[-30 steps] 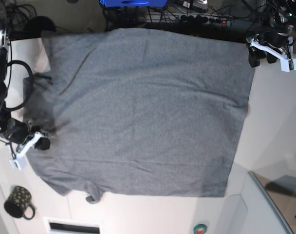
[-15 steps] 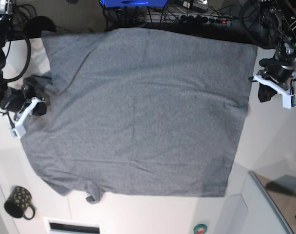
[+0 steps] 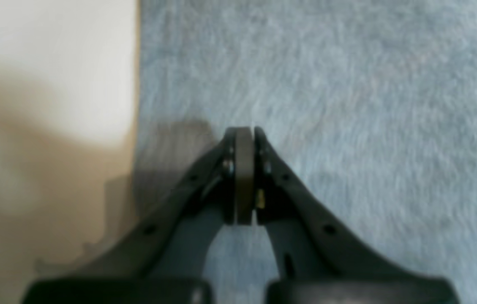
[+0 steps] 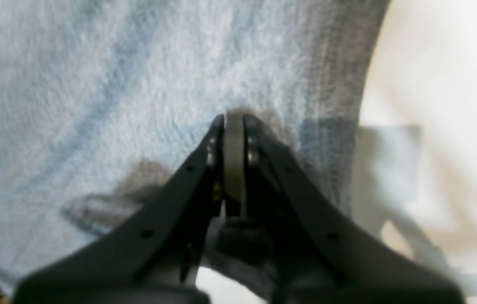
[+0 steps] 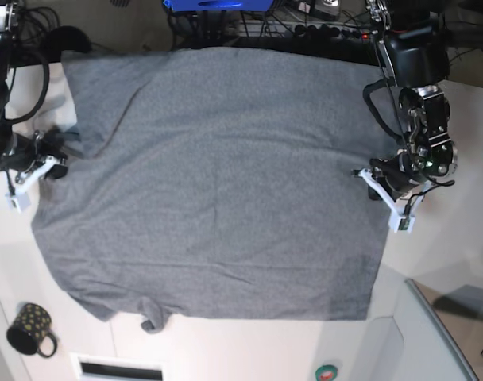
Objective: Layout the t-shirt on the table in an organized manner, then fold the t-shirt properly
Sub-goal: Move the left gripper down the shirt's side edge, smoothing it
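The table [image 5: 452,238] is a wide, smooth white top with a curved edge near the lower right of the base view. Most of it is covered by the t-shirt [image 5: 226,182], a large piece of soft heather-grey fabric that is spread nearly flat, with a few shallow wrinkles and a small curled corner at its lower hem. Its far edge reaches the back of the table, where dark cables are seen. In the wrist views the cloth is shown as a fuzzy, pale grey weave with a straight side edge against the white top.

The left gripper [image 5: 388,194] is placed over the side edge of the t-shirt, on the right of the base view. Its dark, tapered fingers [image 3: 244,169] are pressed together, with no cloth seen between them. The right gripper [image 5: 35,167] is at the opposite edge, near the sleeve; its fingers [image 4: 234,160] are likewise closed tightly, pad against pad.

A small black mug [image 5: 31,329] with pale dots stands near the lower corner, apart from the cloth.
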You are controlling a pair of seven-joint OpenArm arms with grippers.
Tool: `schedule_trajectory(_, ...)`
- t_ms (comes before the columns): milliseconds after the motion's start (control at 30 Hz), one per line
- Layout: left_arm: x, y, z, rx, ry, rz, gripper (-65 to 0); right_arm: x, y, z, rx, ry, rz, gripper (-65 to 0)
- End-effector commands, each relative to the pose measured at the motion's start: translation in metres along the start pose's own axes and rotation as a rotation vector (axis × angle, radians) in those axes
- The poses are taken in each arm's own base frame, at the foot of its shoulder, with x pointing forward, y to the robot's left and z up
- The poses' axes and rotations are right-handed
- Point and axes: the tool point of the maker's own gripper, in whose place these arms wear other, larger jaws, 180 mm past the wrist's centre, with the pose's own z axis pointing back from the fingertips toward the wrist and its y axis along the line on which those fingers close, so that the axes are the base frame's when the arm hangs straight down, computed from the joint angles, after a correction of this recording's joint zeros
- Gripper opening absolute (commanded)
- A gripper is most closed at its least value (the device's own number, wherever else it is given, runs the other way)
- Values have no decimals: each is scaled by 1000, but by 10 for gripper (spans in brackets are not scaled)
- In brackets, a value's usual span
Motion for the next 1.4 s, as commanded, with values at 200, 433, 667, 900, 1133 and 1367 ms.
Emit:
schedule_trajectory(200,-2,9,-36,41,-21,56,-650,-2,-24,-13,-138,80,90,-642)
schedule_trajectory(433,18,21,-55,78,-78,144,-650,28,-17,-13,-131,31,101,-642)
schedule_trajectory(667,66,24,-56,79,-150,155,-650,49,-11,-14,-121,-5,113,-642)
schedule_trajectory(900,88,24,-53,74,-195,164,-650,77,-8,-7,-120,-58,128,-642)
schedule_trajectory(1133,102,59,-2,171,-269,149,-650,111,6,53,-88,-291,232,-633)
schedule_trajectory(1367,68,84,75,154,-319,203,-650,68,-15,121,-240,-271,235,-441)
